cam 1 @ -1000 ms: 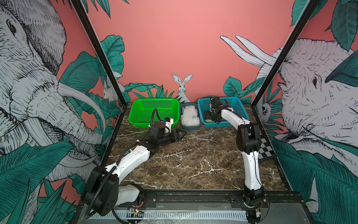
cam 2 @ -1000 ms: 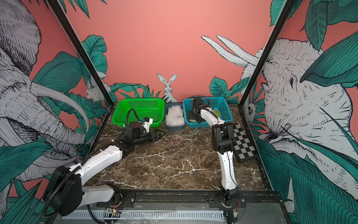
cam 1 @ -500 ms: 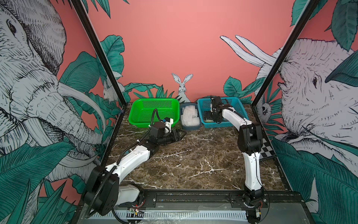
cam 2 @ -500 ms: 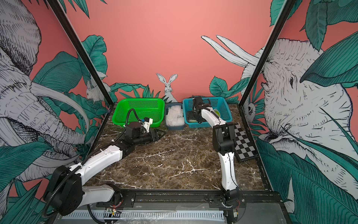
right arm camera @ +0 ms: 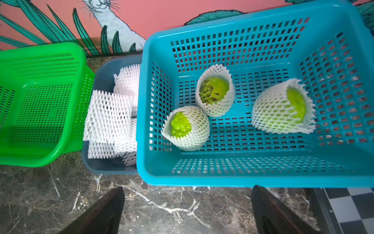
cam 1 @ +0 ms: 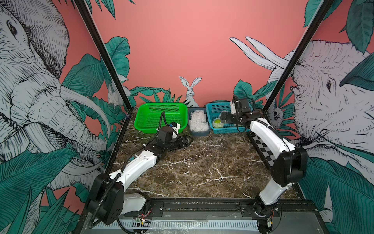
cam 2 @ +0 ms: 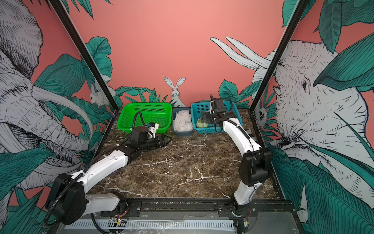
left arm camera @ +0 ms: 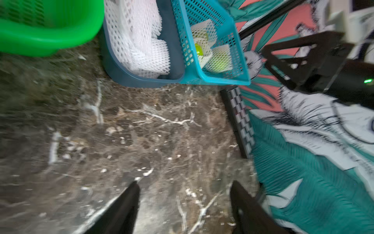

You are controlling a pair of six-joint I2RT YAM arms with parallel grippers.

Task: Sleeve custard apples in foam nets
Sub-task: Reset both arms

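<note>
Sleeving looks done: three custard apples point(right arm camera: 180, 126) lie in foam nets point(right arm camera: 271, 115) in the far-right blue basket point(right arm camera: 242, 180) (spares in the grey tray point(right arm camera: 107, 172) beside it), so the left end effector point(left arm camera: 184, 182) and right end effector point(right arm camera: 187, 187), both apart and empty, should just retreat.

The left custard apple point(right arm camera: 180, 126) shows bumpy yellow-green skin. The middle custard apple point(right arm camera: 212, 91) has dark patches, and the right custard apple point(right arm camera: 296, 104) lies apart from both. All three rest in the blue basket point(right arm camera: 242, 180) at the far right. Each sits in a white diamond-mesh sleeve point(right arm camera: 194, 139) open at one end, and the left and middle sleeves touch. Spare foam nets point(right arm camera: 107, 115) lie piled flat in the grey bin point(right arm camera: 105, 170) just left of that basket.
</note>
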